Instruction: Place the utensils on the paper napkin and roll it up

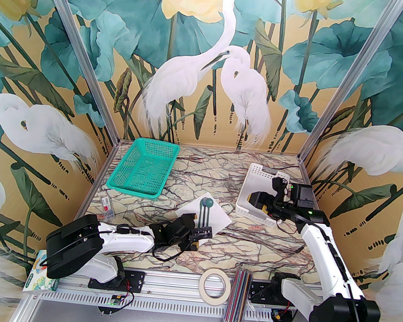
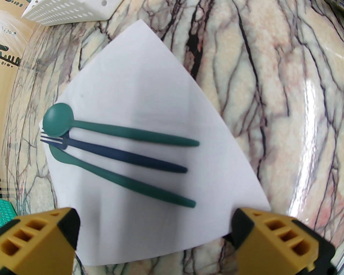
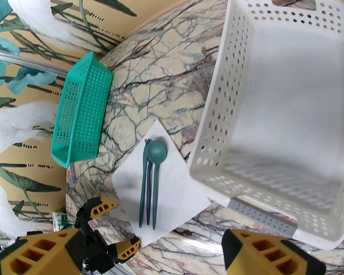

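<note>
napkin: white sheet (image 2: 150,88) lay flat on the marble table (image 1: 204,164), centre of the top frame, turned diamond-wise.
utensils: three pieces (image 1: 204,215) lay on the napkin, side by side. Heads were at the sheet's upper-left edge and handles pointed to the bottom of the top frame.
spoon: green (image 2: 121,131), its bowl overlapped the fork's head.
fork: darker, navy-looking (image 2: 121,157), in the middle, with its tines right at the paper's edge.
third piece: green, knife-like (image 2: 121,181), on the fork's other side.
left gripper: (image 2: 156,228) jaws wide, nothing between them. It sat low at the napkin's near corner, just short of the handle ends. Couldn't tell if it touched the paper.
right gripper: (image 3: 154,249) jaws wide, empty, hanging above the near end of the white basket.
white basket: perforated (image 1: 257,172), right of the napkin, its corner just beside the sheet.
green basket: (image 1: 144,169) upper left of the table, well apart from the napkin.
clear pack: small (image 1: 108,207), left of the left gripper.
bottom edge: tape roll (image 1: 215,285) and pencil bundle (image 1: 238,301) lay between the arm bases.
booklet: (image 1: 40,277) lower left corner.
</note>
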{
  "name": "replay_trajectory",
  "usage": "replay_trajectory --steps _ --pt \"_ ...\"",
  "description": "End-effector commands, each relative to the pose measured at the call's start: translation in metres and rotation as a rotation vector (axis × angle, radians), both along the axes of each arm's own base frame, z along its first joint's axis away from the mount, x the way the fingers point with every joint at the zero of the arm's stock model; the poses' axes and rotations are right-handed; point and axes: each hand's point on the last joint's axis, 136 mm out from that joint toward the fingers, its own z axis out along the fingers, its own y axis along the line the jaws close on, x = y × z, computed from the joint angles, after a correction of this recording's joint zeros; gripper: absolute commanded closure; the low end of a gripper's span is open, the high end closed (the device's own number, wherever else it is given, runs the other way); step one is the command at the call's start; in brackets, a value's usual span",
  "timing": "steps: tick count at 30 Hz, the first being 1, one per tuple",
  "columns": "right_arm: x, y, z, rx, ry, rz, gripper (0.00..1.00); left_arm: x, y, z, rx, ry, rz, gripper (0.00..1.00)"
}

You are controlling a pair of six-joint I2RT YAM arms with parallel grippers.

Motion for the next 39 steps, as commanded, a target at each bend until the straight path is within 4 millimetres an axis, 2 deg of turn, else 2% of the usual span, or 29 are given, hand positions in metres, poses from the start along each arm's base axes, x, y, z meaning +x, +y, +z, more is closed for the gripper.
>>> replay_trajectory --steps 1,4,10,14,23,31,39 --pt "-0.011 0.007 -0.004 0.03 0.036 0.047 0.15 0.01 -0.009 0.015 -0.06 -0.021 0.014 0.0" --pt "-0.016 0.009 -0.009 0.037 0.059 0.059 0.17 0.009 -0.009 0.015 -0.066 -0.007 0.004 0.01" --pt "-0.017 0.01 -0.013 0.035 0.071 0.057 0.17 -0.014 -0.004 0.017 -0.053 0.089 -0.054 0.0" --pt "-0.016 0.01 -0.014 0.033 0.066 0.055 0.17 -0.022 0.003 0.013 -0.018 0.105 -0.077 0.01" --pt "-0.016 0.01 -0.016 0.031 0.067 0.057 0.16 -0.021 -0.012 0.008 0.013 0.1 -0.123 0.01" --pt "-0.017 0.01 -0.018 0.025 0.068 0.06 0.16 -0.017 -0.015 0.004 0.042 0.067 -0.136 0.01" --pt "-0.016 0.009 -0.019 0.019 0.068 0.06 0.16 -0.018 -0.016 -0.01 0.106 0.078 -0.149 0.01"
